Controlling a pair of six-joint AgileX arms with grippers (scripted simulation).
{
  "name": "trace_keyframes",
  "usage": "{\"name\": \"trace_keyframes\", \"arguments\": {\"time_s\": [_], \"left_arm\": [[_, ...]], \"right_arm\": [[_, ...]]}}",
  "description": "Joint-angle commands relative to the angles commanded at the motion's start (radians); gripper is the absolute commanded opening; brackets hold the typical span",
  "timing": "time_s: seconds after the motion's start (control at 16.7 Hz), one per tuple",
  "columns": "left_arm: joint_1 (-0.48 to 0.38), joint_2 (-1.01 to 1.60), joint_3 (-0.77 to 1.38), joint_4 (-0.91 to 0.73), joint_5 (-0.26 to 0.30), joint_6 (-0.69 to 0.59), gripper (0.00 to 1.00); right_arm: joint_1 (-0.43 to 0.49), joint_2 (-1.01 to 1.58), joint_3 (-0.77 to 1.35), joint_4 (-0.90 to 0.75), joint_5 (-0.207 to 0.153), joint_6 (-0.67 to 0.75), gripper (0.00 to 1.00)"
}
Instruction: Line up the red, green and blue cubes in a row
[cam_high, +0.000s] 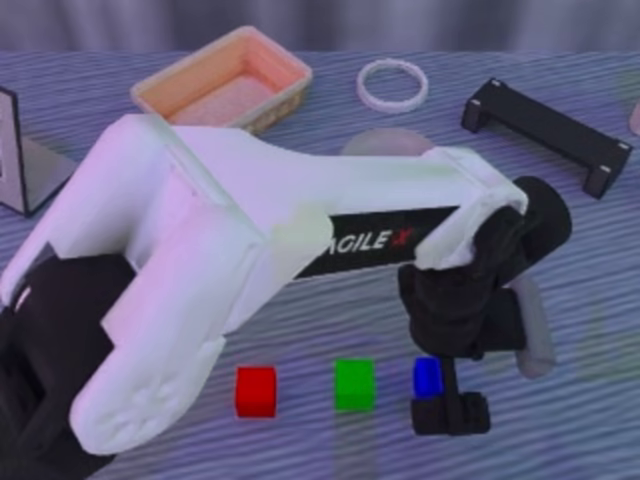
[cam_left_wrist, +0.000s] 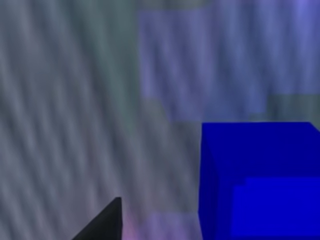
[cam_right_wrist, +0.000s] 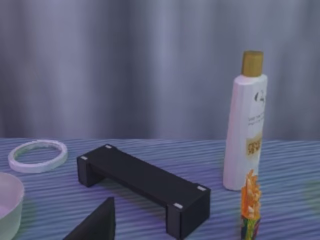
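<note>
Striped table (cam_high: 300, 340) carries the left gripper (cam_high: 450, 412), fingers apart, released just beside the blue cube (cam_high: 427, 377).

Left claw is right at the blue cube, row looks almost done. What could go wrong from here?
1. The left claw sits close beside the small deep blue cube; pulling away sideways may drag it out of line.
2. The bright green cube stands just left of it, so a nudged blue cube could bump it, maybe even the bright red cube.

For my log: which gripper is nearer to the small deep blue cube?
Left. The left gripper stands right beside the small deep blue cube; the right gripper is outside the top view.
</note>
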Motion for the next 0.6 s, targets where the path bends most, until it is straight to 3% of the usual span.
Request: {"name": "trace_keyframes", "arguments": {"time_s": [0.6], "left_arm": [[0.022,-0.068,0.166,-0.234,-0.001,0.002,1.00]], "right_arm": [[0.000,0.000,0.000,0.000,0.000,0.000,1.00]]}}
